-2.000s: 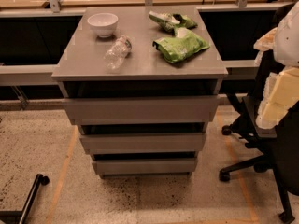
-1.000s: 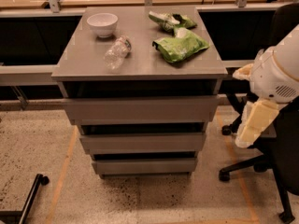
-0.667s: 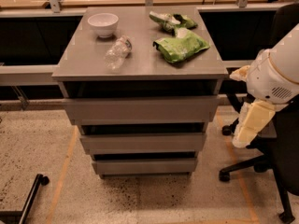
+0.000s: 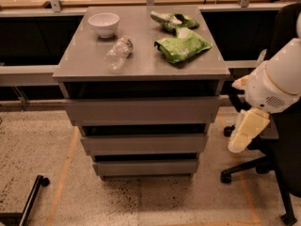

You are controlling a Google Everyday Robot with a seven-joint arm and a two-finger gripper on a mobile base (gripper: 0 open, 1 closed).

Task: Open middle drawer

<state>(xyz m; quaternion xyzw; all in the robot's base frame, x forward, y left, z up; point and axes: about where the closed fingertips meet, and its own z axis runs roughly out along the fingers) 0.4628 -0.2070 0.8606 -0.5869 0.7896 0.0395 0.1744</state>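
cabinet top (image 4: 84, 55): one bowl (image 4: 104, 23), one bottle (image 4: 118, 53), two bags (image 4: 182, 46) (image 4: 173, 20); pincer (image 4: 244, 133) near middle drawer (image 4: 143, 144), grip open.

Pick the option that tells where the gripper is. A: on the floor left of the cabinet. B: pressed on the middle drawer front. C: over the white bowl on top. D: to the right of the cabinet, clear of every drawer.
D: the gripper hangs off the right side of the cabinet, with a gap between it and the middle drawer.
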